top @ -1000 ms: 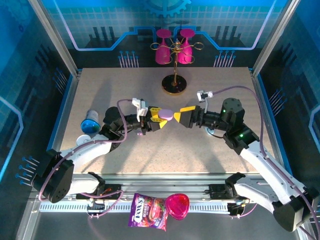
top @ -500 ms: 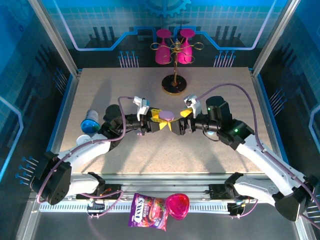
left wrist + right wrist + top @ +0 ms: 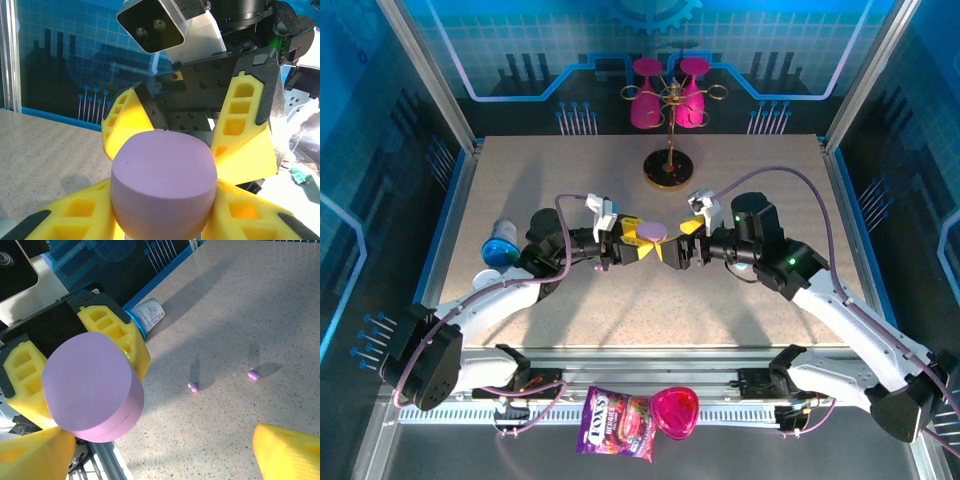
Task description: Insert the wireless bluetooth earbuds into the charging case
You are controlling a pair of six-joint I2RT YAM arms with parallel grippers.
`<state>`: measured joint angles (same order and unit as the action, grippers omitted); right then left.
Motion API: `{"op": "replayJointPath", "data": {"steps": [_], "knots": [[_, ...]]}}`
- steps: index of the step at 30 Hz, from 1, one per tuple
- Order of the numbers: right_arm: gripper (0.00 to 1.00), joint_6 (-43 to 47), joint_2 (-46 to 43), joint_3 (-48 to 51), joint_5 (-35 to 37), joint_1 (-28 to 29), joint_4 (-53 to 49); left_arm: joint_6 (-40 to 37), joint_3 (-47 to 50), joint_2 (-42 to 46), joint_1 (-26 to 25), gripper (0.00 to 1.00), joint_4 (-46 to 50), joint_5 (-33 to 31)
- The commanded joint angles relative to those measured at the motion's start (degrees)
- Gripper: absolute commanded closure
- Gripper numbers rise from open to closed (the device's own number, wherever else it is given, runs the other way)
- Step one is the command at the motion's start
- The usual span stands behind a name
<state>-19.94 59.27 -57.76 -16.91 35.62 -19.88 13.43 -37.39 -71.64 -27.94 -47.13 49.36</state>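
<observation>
From above, the left gripper (image 3: 642, 243) was clamped on a lilac case (image 3: 653, 232), holding it above the middle of the desk (image 3: 620, 325). The right gripper (image 3: 680, 246) faced it from the other side, its yellow fingers spread to either side of the case. A bottle (image 3: 502, 247) with a blue cap lay near the desk's left edge. A gold stand (image 3: 670, 150) with pink glasses stood at the back. A snack packet (image 3: 615, 422) and a pink heart-shaped thing (image 3: 675, 412) lay in front of the arm bases, off the desk.

In the left wrist view, the case sat between that gripper's two yellow fingers at the bottom of the picture. The right gripper's fingers stood just behind it, one at each side. Whether they touched the case could not be told.

In the right wrist view, the case was up close at left, with the left gripper's fingers behind it. The right gripper's own fingertips stood far apart, open, one just under the case and the other well off to the right. Two lilac earbuds (image 3: 193, 386) (image 3: 253, 374) lay apart on the bare desk below, with the bottle farther back.
</observation>
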Motion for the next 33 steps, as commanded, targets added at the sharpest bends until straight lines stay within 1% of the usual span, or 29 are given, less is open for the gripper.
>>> {"op": "replayJointPath", "data": {"steps": [1,8,14,19,23,25,26,27,29,33], "knots": [[0.09,-2.1,-1.04,-1.68,2.05,-1.38,3.1,-1.89,0.83,1.76,-0.18,0.76,0.51,4.95],[0.1,-3.42,-1.25,-1.44,1.38,-2.04,4.09,-2.93,0.82,1.67,-0.08,0.76,1.08,5.51],[0.11,-5.07,-1.77,-0.98,3.1,-3.54,4.19,-3.29,0.91,1.85,-0.05,0.76,1.31,6.83],[0.12,-6.68,-2.0,-0.73,1.56,-4.83,5.99,-4.04,0.81,1.84,-0.09,0.76,1.9,6.67],[0.1,-6.0,-1.92,-1.21,-2.09,-4.94,7.64,-4.06,1.63,2.19,0.2,0.76,0.62,4.39],[0.07,-5.96,-2.58,-0.34,-4.1,-4.94,10.39,-2.32,2.26,2.43,0.98,0.76,-1.04,2.09],[0.03,-6.09,-3.21,0.54,-4.65,-4.96,12.47,-1.49,2.61,2.55,1.57,0.76,-2.28,1.19],[0.0,-6.51,-3.84,1.41,-4.56,-4.94,14.02,-0.94,3.04,2.71,2.05,0.76,-3.62,0.52],[0.0,-7.2,-5.24,2.92,-4.06,-5.55,16.34,-0.07,4.17,3.61,3.2,0.77,-5.82,-1.98],[0.0,-9.87,-5.48,5.59,-2.76,-7.89,18.77,-1.32,6.11,7.25,4.69,0.77,-6.02,-6.76]]}}
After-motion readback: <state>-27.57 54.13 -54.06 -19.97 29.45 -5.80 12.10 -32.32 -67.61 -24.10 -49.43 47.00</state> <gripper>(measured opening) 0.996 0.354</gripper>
